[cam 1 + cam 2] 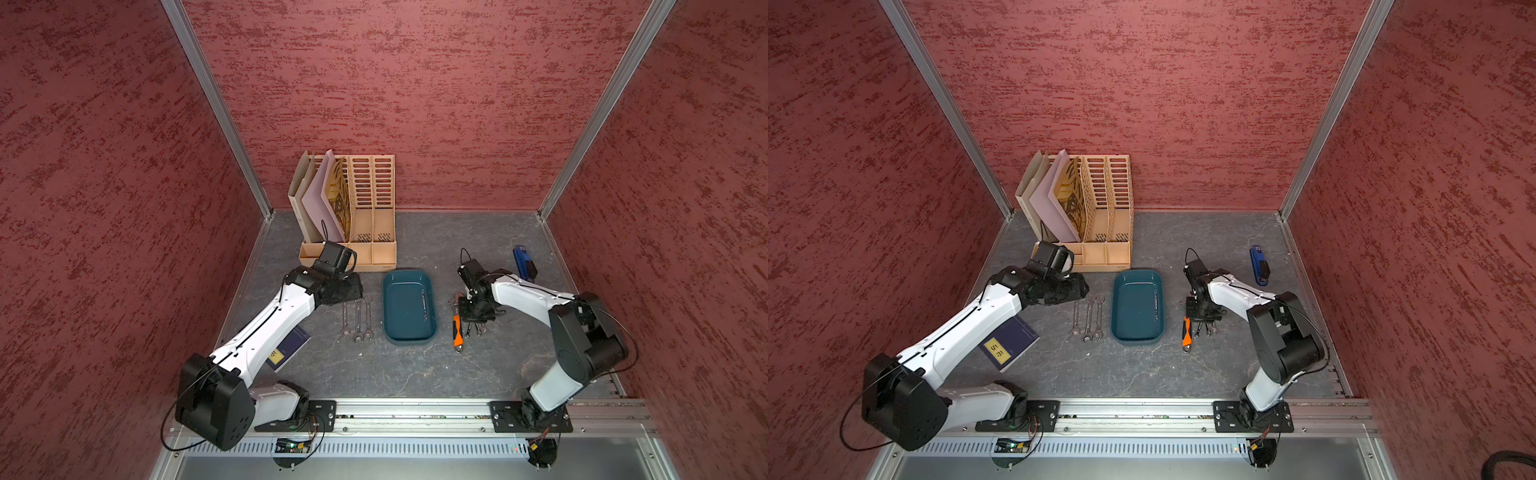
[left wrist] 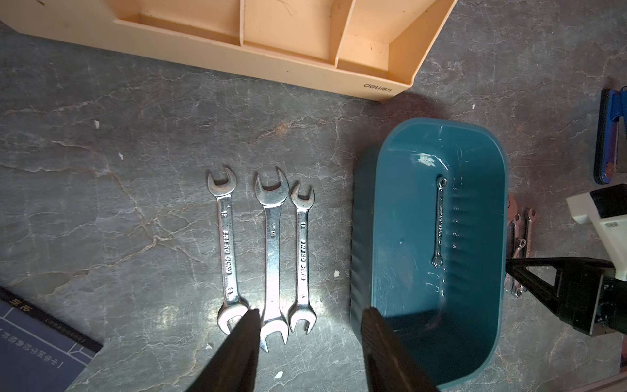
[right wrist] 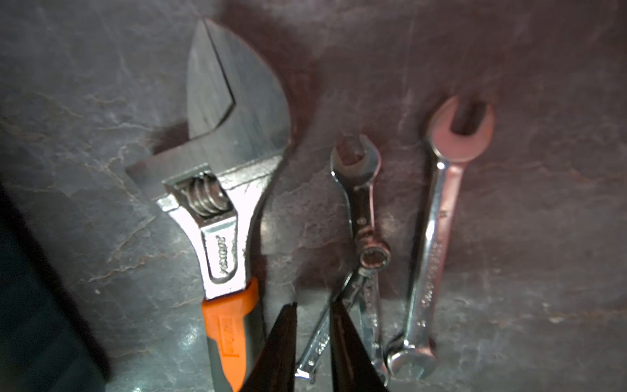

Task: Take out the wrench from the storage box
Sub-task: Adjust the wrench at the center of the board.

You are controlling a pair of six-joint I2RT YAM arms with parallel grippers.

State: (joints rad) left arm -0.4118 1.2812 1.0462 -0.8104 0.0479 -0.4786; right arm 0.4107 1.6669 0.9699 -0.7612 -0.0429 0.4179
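In both top views the storage box (image 1: 401, 309) (image 1: 1133, 309) is seen in the middle of the table (image 1: 415, 370), just in front of a beige file organizer (image 1: 374, 199). One slim wrench (image 1: 424, 305) is seen lying inside the box, along its right wall. Three open-end wrenches (image 1: 356, 318) are laid side by side just left of the box. An orange-handled adjustable wrench (image 1: 457, 328) is placed to its right, a blue stapler (image 1: 524, 264) lies farther back, and a dark book (image 1: 291, 347) is partly hidden under the left arm. In the left wrist view the left fingers (image 2: 246, 339) are held apart and empty over the near ends of the three wrenches and the box's rim. In the right wrist view the right fingers (image 3: 283, 339) are drawn close on either side of a thin wrench (image 3: 315, 342), which lies askew between the adjustable wrench and other small wrenches (image 3: 436, 237). Whether it is gripped cannot be told.
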